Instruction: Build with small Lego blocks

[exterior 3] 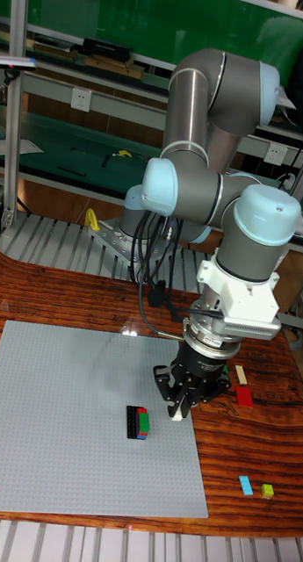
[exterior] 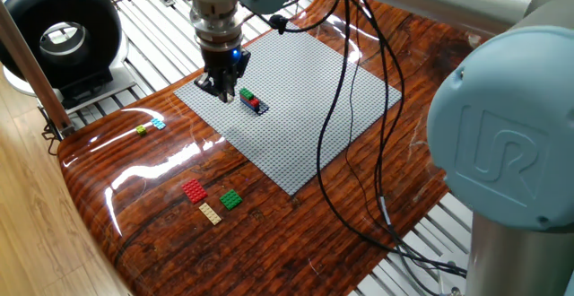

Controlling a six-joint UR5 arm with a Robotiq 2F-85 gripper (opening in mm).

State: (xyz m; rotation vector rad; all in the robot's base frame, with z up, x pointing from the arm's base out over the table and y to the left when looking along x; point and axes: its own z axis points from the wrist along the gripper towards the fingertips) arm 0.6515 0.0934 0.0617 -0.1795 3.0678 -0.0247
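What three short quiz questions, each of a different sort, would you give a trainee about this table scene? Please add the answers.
1. True or false: the gripper hangs over the grey baseplate.
2. Which block lies right beside the yellow-green block on the wooden table? A. a red one; B. the light blue block; C. a tan one.
3. Fill in: the loose group on the wood that holds the red block counts ___ blocks.

Key: 1 true; 2 B; 3 three.
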